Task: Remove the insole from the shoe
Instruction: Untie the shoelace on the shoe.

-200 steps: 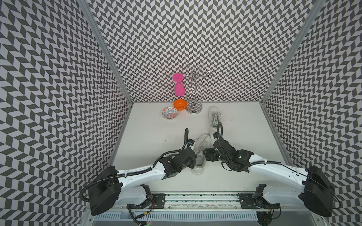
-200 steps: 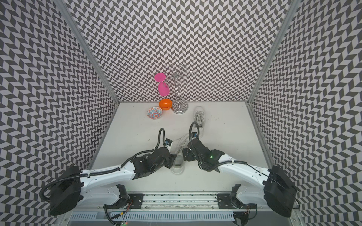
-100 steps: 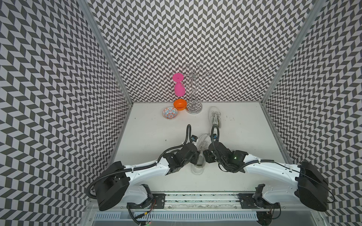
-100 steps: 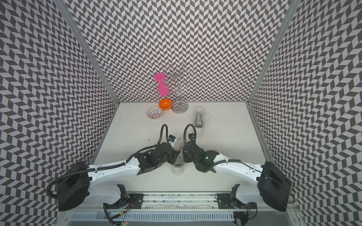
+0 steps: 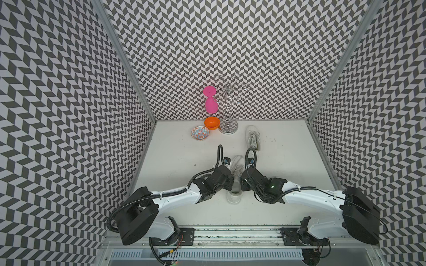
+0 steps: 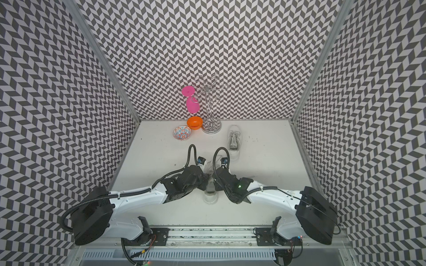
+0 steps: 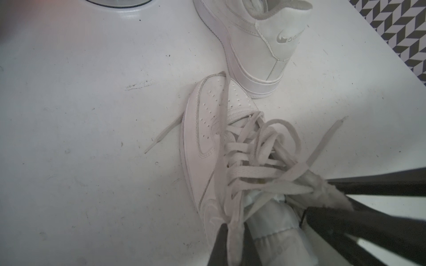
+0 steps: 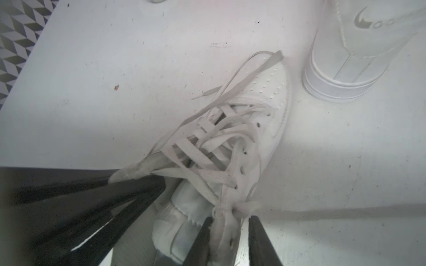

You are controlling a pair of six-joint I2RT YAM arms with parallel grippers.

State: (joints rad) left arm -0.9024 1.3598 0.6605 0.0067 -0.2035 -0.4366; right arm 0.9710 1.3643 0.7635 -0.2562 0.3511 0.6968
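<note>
White sneaker (image 7: 202,142) is sitting toward the front of the table (image 5: 184,161), greyish insole (image 6: 210,188) lying inside it. We're pinching one collar edge in the left gripper (image 7: 234,230), while the right gripper (image 8: 230,221) is straddling the other edge, jaws partly apart. Guessing we're spreading the mouth; next we're needing a free gripper reaching inside.
</note>
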